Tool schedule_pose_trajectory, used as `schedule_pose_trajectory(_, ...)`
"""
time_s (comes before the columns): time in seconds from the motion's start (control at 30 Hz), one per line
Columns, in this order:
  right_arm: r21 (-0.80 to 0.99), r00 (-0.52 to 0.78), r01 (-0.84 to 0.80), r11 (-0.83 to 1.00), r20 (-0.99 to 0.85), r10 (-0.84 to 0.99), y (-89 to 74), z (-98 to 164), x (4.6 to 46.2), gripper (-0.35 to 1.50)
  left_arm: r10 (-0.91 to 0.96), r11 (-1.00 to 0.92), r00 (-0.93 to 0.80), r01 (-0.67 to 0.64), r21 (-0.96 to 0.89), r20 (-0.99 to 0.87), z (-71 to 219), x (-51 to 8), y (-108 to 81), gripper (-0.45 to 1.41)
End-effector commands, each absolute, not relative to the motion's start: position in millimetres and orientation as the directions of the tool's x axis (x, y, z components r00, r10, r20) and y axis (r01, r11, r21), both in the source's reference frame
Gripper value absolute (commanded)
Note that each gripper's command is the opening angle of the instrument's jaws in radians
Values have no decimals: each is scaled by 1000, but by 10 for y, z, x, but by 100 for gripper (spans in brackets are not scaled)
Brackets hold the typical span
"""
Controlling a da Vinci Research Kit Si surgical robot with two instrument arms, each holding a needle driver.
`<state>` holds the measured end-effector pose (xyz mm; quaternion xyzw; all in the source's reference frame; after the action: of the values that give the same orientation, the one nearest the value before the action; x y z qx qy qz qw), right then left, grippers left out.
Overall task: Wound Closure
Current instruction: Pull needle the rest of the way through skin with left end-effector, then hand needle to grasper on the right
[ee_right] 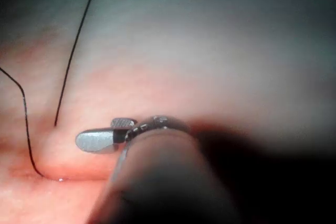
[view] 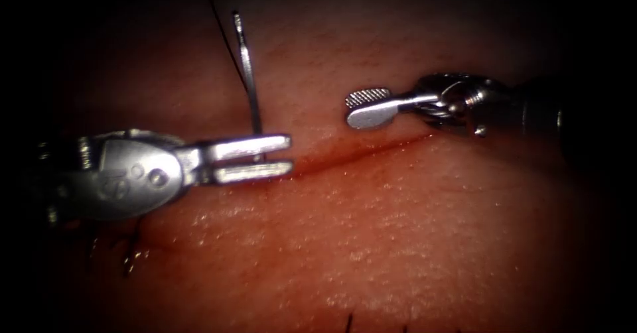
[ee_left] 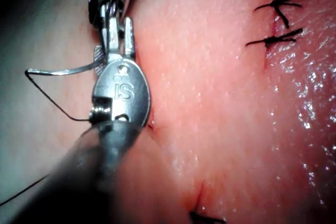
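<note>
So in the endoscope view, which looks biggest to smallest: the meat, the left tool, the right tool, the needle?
1. Tissue, by far.
2. Left tool, holding the needle at one end of its curve.
3. Right tool, holding nothing. It may just sit farther from the camera.
4. Needle, out of the tissue.

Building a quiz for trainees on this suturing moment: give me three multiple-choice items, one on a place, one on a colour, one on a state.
1. Where does the thread join the needle?
A. at the end far from the left tool's jaws
B. inside the right tool's jaws
C. mid-curve

2. What colour is the thread?
A. white
B. black
C. blue

3. What is the right tool holding?
A. the needle
B. the tissue
C. nothing, jaws open

Answers:
1 A: the needle rises off the tissue from the left tool, which grips its lower end, and the thread leaves its top.
2 B: it is a dark line.
3 C: the right tool has parted, bare jaws.
</note>
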<state>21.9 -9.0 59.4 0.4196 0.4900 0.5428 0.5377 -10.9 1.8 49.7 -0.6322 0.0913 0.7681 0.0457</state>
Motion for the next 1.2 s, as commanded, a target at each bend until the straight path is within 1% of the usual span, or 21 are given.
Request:
schedule_pose_trajectory(0.03,988,-66,-149,43,-53,996,-87,591,230,121,-56,-979,-200,-181,93,-978,508,-115,16,-45)
schedule_pose_trajectory(0.1,992,-66,-124,11,-20,998,-89,584,234,128,-79,-978,-210,-171,116,-974,524,-118,5,-45)
schedule_pose_trajectory(0.37,993,-53,-73,-89,85,995,-105,565,251,135,-183,-965,-245,-139,222,-952,567,-131,-17,-45)
schedule_pose_trajectory(0.5,993,-43,-56,-103,101,994,-116,555,259,136,-236,-953,-257,-128,275,-937,578,-137,-19,-45)
schedule_pose_trajectory(0.6,993,-42,-28,-112,111,993,-122,550,263,136,-262,-946,-265,-122,301,-928,582,-141,-21,-45)
schedule_pose_trajectory(0.7,993,-43,17,-119,119,992,-127,546,267,123,-279,-940,-270,-118,319,-922,583,-143,-22,-45)
schedule_pose_trajectory(1.2,991,-69,31,-132,134,989,-120,541,295,121,-307,-932,-285,-103,347,-908,573,-148,-31,-45)
